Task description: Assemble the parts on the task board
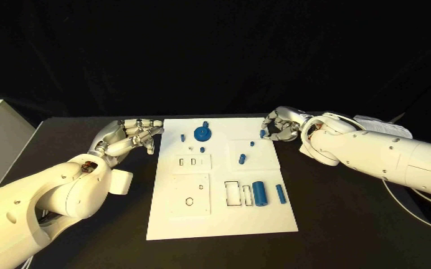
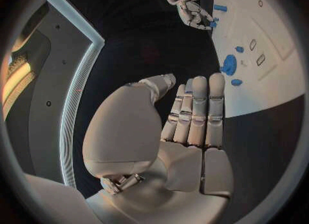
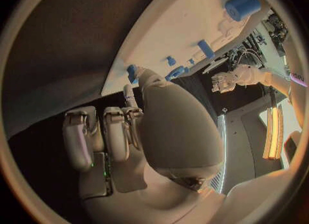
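The white task board (image 1: 220,182) lies mid-table. On it are a blue gear (image 1: 203,134) near the far edge, a thick blue cylinder (image 1: 260,193) beside a thin blue bar (image 1: 280,193), a blue peg (image 1: 241,159) and several tiny blue pieces. My right hand (image 1: 280,129) hovers at the board's far right edge, its fingers curled, and pinches a small blue part (image 1: 263,133) at the thumb tip (image 3: 132,73). My left hand (image 1: 134,135) is at the board's far left corner, fingers (image 2: 193,116) straight and side by side, holding nothing.
Rectangular slots (image 1: 239,193) and a small round hole (image 1: 189,201) mark the board's near half. A white panel (image 1: 11,132) stands at the table's left edge. Black table surface (image 1: 350,219) surrounds the board on both sides.
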Available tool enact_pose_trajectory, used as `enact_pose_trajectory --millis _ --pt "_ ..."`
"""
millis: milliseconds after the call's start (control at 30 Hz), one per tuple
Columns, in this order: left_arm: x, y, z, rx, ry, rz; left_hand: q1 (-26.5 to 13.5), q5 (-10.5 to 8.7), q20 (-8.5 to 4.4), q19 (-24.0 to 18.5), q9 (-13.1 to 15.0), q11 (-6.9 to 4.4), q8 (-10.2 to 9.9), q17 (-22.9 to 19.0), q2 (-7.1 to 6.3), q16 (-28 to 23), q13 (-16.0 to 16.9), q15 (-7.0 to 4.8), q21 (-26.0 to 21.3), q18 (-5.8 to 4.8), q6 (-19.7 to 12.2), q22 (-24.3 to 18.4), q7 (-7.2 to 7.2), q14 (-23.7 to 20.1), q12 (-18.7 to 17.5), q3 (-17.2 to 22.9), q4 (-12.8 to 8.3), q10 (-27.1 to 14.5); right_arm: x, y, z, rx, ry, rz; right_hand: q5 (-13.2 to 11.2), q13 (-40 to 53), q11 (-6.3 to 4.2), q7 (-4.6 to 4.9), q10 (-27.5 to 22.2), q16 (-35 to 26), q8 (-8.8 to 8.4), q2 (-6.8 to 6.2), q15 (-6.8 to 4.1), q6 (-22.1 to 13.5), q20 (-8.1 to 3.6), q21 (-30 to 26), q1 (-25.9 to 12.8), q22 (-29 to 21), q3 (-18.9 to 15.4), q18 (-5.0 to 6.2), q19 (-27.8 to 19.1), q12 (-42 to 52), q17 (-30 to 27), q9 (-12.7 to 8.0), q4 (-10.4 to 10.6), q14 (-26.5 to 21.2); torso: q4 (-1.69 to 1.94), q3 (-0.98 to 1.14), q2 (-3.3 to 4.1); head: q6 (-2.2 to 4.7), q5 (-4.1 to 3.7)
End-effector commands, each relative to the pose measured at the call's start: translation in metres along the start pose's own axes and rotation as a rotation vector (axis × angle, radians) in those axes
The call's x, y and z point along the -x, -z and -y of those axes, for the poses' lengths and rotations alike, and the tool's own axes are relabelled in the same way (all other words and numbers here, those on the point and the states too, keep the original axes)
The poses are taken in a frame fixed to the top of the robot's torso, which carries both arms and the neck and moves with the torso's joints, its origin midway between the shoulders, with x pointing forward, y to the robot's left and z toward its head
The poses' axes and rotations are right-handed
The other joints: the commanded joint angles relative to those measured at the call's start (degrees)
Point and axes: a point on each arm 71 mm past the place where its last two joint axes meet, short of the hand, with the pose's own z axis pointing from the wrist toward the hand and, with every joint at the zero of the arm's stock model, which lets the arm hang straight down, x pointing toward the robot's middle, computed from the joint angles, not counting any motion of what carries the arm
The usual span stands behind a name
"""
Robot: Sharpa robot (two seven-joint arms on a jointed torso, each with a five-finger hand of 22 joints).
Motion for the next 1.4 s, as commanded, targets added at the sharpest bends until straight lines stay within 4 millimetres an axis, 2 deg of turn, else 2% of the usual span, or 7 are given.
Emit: enact_pose_trajectory --millis 33,167,633,967,1167,1400 --pt "-0.002 0.0 0.001 -0.012 0.0 -0.009 0.23 -0.21 -0.02 -0.41 0.05 0.05 0.38 -0.05 0.31 0.33 0.05 0.08 0.23 0.57 -0.54 0.07 0.02 -0.29 0.16 0.11 -0.16 -0.45 -0.004 -0.001 -0.002 0.002 0.016 -0.022 0.21 13.44 -0.56 -0.16 4.18 0.24 0.24 0.63 -0.61 0.47 -0.34 0.4 -0.05 15.05 0.72 -0.39 6.11 0.34 15.1 0.02 0.09 6.07 -0.03 0.02 0.05 -0.07 0.01" --pt "-0.002 -0.001 0.001 -0.012 0.0 -0.011 0.46 -0.19 -0.02 -0.56 0.08 0.05 0.38 -0.14 0.24 0.35 0.06 0.07 0.28 0.6 -0.61 0.01 0.03 -0.35 0.16 0.25 -0.43 -0.52 -0.008 -0.001 -0.003 0.003 0.022 -0.032 0.04 13.49 -0.79 -0.42 4.25 0.24 0.4 0.77 -0.9 0.88 -0.59 0.4 0.22 15.05 1.65 -0.39 6.11 0.39 15.1 -0.01 0.12 6.07 -0.01 -0.03 0.0 -0.34 -0.08" --pt "-0.002 -0.001 0.001 -0.011 0.0 -0.012 0.51 -0.18 -0.01 -0.55 0.1 0.08 0.38 -0.19 0.24 0.36 0.06 0.08 0.36 0.59 -0.63 0.1 0.06 -0.37 0.17 0.31 -0.51 -0.55 -0.01 -0.003 -0.005 -0.004 0.032 -0.037 -0.61 13.62 -0.97 -0.6 4.39 0.24 0.53 0.39 -1.16 1.2 -0.85 0.4 0.31 15.05 2.32 -0.39 6.11 0.53 15.1 -0.06 0.05 6.07 -0.03 -0.03 0.01 -0.45 -0.02" --pt "-0.002 -0.001 0.001 -0.01 -0.001 -0.011 0.51 -0.18 -0.01 -0.55 0.1 0.08 0.38 -0.19 0.24 0.36 0.06 0.08 0.36 0.59 -0.63 0.1 0.06 -0.37 0.17 0.31 -0.51 -0.55 -0.005 -0.002 -0.006 0.001 0.038 0.039 -0.95 13.99 -1.56 -1.26 4.82 0.24 1.81 1.58 -1.67 3.19 -1.34 0.4 0.62 15.05 4.73 -0.39 6.11 0.93 15.1 0.27 -0.21 6.07 -0.02 0.01 -0.04 -0.4 0.08" --pt "-0.001 -0.001 0.0 -0.009 -0.001 -0.009 0.51 -0.18 -0.01 -0.55 0.1 0.08 0.38 -0.19 0.24 0.36 0.06 0.08 0.36 0.59 -0.63 0.1 0.06 -0.37 0.17 0.31 -0.51 -0.55 0.002 0.001 -0.016 0.036 0.035 0.148 -1.26 14.69 -1.92 -1.61 5.56 0.24 2.56 2.21 -2.09 3.94 -1.76 0.4 0.98 15.05 6.96 -0.39 6.11 1.67 15.1 0.49 -1.08 6.07 -0.01 -0.01 -0.08 -0.34 0.2" --pt "-0.001 -0.001 -0.001 -0.008 -0.001 -0.007 0.51 -0.18 -0.01 -0.55 0.1 0.08 0.38 -0.19 0.24 0.36 0.06 0.08 0.36 0.59 -0.63 0.1 0.06 -0.37 0.17 0.31 -0.51 -0.55 0.009 0.003 -0.036 0.06 0.017 0.225 -0.98 14.88 -2.08 -1.79 5.75 0.24 3.07 2.09 -2.24 4.49 -1.92 0.4 0.55 15.05 7.61 -0.39 6.11 1.87 15.1 0.69 -1.3 6.07 -0.11 -0.03 -0.18 -0.3 0.32"
